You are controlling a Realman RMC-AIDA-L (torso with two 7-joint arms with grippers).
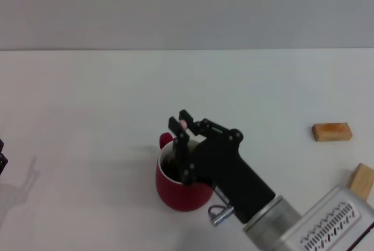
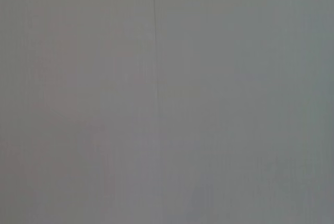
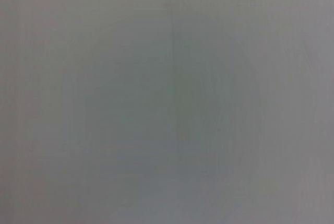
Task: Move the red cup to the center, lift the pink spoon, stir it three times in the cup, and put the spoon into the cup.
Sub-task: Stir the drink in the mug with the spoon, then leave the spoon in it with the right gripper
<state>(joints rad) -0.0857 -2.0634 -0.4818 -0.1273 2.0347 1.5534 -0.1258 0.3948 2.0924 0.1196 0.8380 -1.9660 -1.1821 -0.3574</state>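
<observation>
The red cup (image 1: 181, 188), a rounded dark red mug with dark contents, stands on the white desk (image 1: 87, 116) near the middle of its front edge. The right gripper (image 1: 181, 123) sits above the rim, jaws clenched on the pink spoon (image 1: 183, 125), whose pale pink end shows between them. Two tan wooden blocks (image 1: 332, 131) lie toward the desk's right edge.

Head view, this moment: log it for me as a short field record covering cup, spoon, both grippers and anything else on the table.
red cup: upright near the table's middle, dark contents visible inside
pink spoon: pale pink handle end showing between the right gripper's fingers, lower part reaching down into the cup
right gripper: over the cup's mouth, shut on the spoon
left gripper: only a dark edge at the table's far left, idle
wooden blocks: two, at the right side and, apart from the cup
wrist views: show nothing usable
</observation>
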